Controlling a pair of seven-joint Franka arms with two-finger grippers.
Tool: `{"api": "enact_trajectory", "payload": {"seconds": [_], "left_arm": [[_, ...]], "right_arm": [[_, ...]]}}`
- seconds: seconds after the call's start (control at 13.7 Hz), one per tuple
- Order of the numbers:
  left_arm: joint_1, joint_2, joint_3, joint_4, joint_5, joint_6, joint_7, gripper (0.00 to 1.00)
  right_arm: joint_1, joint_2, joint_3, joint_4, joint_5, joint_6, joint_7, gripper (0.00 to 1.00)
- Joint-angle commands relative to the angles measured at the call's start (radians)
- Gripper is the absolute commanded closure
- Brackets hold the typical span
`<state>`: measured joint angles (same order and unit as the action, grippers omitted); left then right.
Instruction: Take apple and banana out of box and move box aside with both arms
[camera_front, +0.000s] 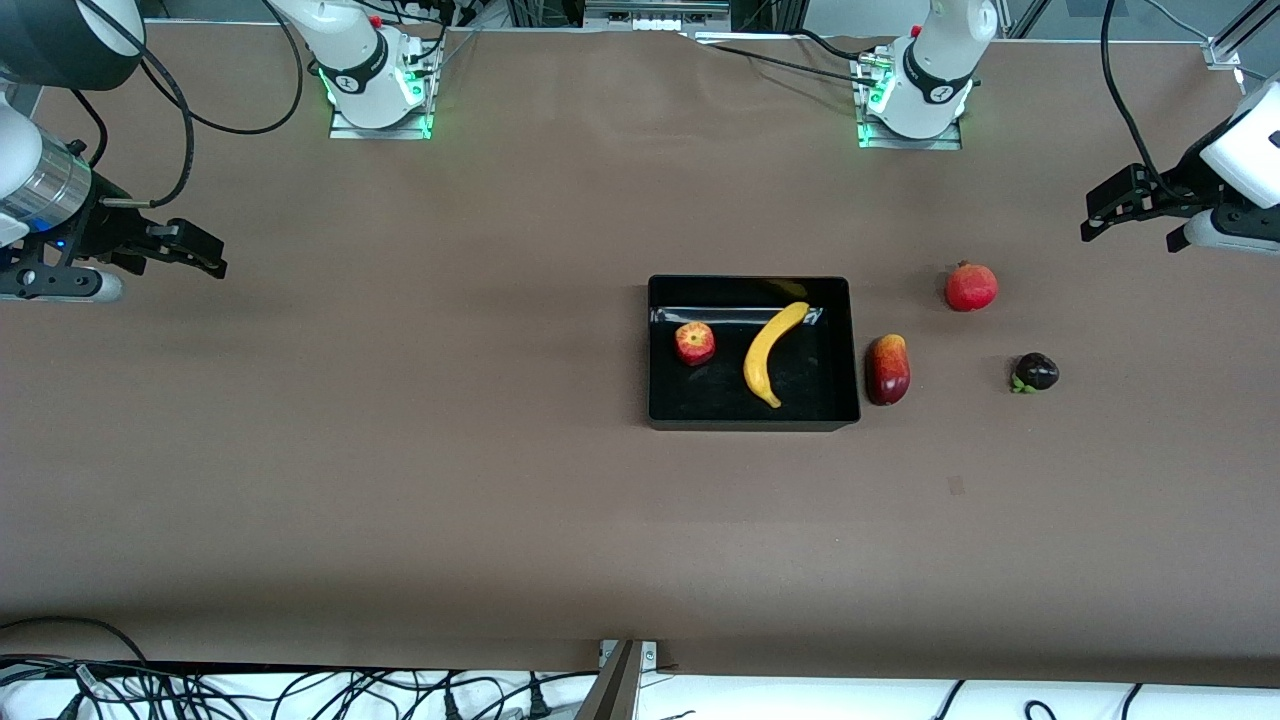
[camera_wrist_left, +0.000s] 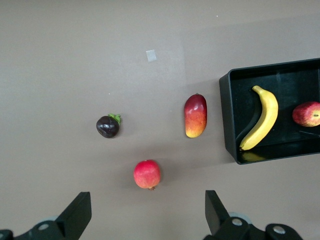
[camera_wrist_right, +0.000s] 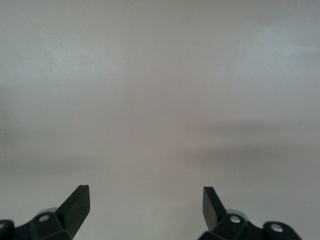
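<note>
While both end effectors, left (camera_front: 1135, 213) and right (camera_front: 165, 250), hang spread, I fear nudging the apple (camera_front: 694, 343) against the banana (camera_front: 772, 353).

The black box (camera_front: 752, 420) sits open on the table. Inside lie the small red apple (camera_front: 694, 343) and the curved yellow banana (camera_front: 770, 352), side by side, not touching.

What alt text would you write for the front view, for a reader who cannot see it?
A glossy black open-top plastic box on a brown table holds a small red apple and a curved yellow banana. Three other fruits lie beside it. Both open pincers, left and right, hover over the table ends.
</note>
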<state>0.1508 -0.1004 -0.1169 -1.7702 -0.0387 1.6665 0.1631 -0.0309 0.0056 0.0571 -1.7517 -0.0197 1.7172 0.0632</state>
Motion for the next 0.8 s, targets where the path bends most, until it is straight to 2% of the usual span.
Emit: {"api": "enact_trajectory", "payload": {"seconds": [0.0,0.07,0.22,0.36,0.51,0.58,0.73], "left_arm": [[-0.008,0.051,-0.012,0.052,0.022,-0.007,0.044,0.00],[-0.016,0.065,-0.021,0.052,0.014,-0.007,0.035,0.00],[-0.023,0.097,-0.088,0.049,0.011,-0.007,-0.002,0.00],[-0.031,0.158,-0.195,0.048,0.007,0.019,-0.110,0.00],[-0.046,0.185,-0.285,0.016,-0.029,0.108,-0.244,0.00],[-0.086,0.195,-0.315,-0.014,-0.029,0.163,-0.311,0.00],[-0.224,0.247,-0.317,-0.069,-0.023,0.305,-0.436,0.00]], "right_arm": [[0.000,-0.009,0.001,-0.002,0.001,0.002,0.009,0.00],[0.000,-0.009,0.001,-0.002,0.000,0.002,0.009,0.00],[0.000,-0.010,0.003,-0.002,0.000,0.002,0.009,0.00],[0.000,-0.009,0.001,-0.002,0.001,0.002,0.009,0.00],[0.000,-0.009,0.003,-0.002,0.001,0.002,0.009,0.00],[0.000,-0.009,0.003,-0.002,0.001,0.002,0.009,0.00],[0.000,-0.009,0.001,-0.002,0.001,0.002,0.009,0.00]]}}
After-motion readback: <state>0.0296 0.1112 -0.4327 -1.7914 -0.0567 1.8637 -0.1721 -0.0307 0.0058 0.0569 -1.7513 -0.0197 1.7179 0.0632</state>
